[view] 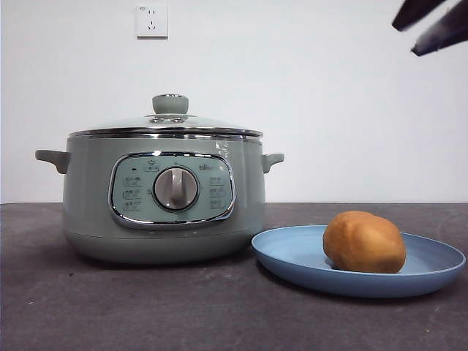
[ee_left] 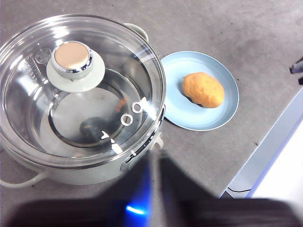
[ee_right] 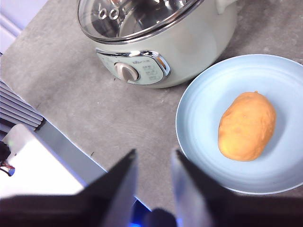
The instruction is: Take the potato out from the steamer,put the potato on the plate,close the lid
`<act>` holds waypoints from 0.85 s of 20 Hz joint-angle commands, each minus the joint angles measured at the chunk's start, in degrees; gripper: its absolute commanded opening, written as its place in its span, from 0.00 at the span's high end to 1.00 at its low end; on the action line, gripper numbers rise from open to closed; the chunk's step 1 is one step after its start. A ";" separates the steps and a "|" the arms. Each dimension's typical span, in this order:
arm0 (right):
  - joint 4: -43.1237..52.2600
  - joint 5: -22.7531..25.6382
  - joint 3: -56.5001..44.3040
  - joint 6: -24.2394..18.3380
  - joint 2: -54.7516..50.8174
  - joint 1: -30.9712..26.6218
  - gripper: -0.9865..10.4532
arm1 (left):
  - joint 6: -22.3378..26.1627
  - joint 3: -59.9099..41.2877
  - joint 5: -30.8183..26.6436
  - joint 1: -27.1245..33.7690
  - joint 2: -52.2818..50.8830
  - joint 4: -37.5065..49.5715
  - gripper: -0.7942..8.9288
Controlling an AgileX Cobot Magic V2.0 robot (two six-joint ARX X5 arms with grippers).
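Note:
The sage-green steamer [view: 162, 201] stands at the left of the table with the glass lid [view: 168, 123] seated on its rim. The golden-brown potato [view: 364, 242] lies on the light-blue plate [view: 292, 256] to the right of the pot. My left gripper [ee_left: 155, 158] hangs high above the pot's edge, shut and empty, looking down on the lid [ee_left: 80, 85], the potato [ee_left: 203, 89] and the plate [ee_left: 222, 113]. My right gripper [ee_right: 154, 153] is open and empty, raised above the table beside the plate [ee_right: 199, 113] and the potato [ee_right: 247, 126], with the steamer [ee_right: 189, 42] beyond.
A black arm tip [view: 433, 22] shows at the top right corner of the front view. A white wall with a socket [view: 151, 21] stands behind the table. The table's edge runs close to the plate in the left wrist view [ee_left: 265, 142].

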 commanded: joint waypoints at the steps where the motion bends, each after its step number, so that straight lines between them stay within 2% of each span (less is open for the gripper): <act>1: 0.02 0.17 0.13 0.50 -0.04 0.04 0.91 | -0.72 0.07 0.09 -0.09 0.02 -0.11 0.92; 13: 0.02 0.17 0.13 0.50 -0.04 0.04 0.91 | -0.72 0.07 -0.04 -0.48 0.02 -0.04 0.92; 17: 0.02 0.15 0.13 0.50 -0.04 0.04 0.91 | 1.53 -0.13 -2.99 2.75 -3.06 7.41 0.92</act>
